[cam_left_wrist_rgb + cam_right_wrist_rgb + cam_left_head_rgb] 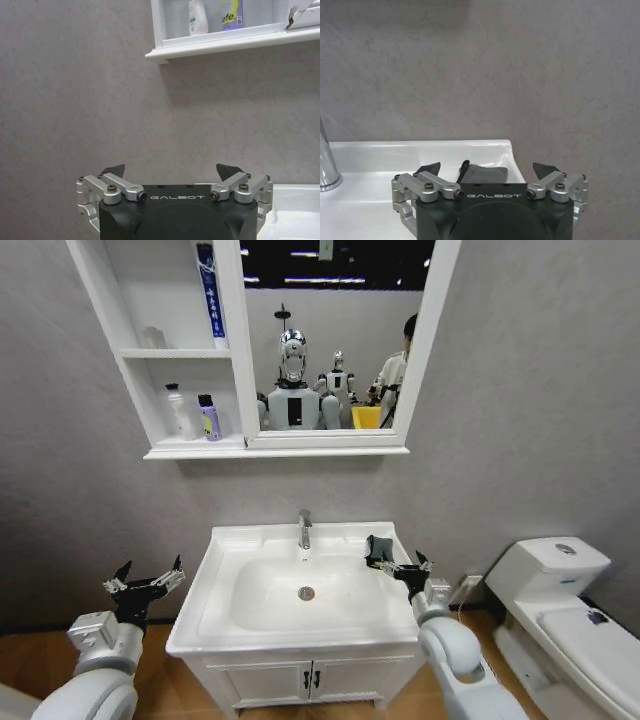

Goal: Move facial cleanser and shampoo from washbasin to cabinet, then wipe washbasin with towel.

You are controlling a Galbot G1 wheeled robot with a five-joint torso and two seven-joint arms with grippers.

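The right tool (402,565) hung wide over the dark folded towel (378,550); bottles (195,414) shelved, white ceramic washbasin (250,625) unwiped.

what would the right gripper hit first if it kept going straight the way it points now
Probably the towel. The right gripper is open and points at that dark folded cloth, lying on the washbasin rim at its back right corner. Past it stands the grey wall. How far apart they are is unclear.

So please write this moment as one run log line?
right tool: open, at towel on washbasin rim | left tool: open, beside washbasin | two bottles: in cabinet
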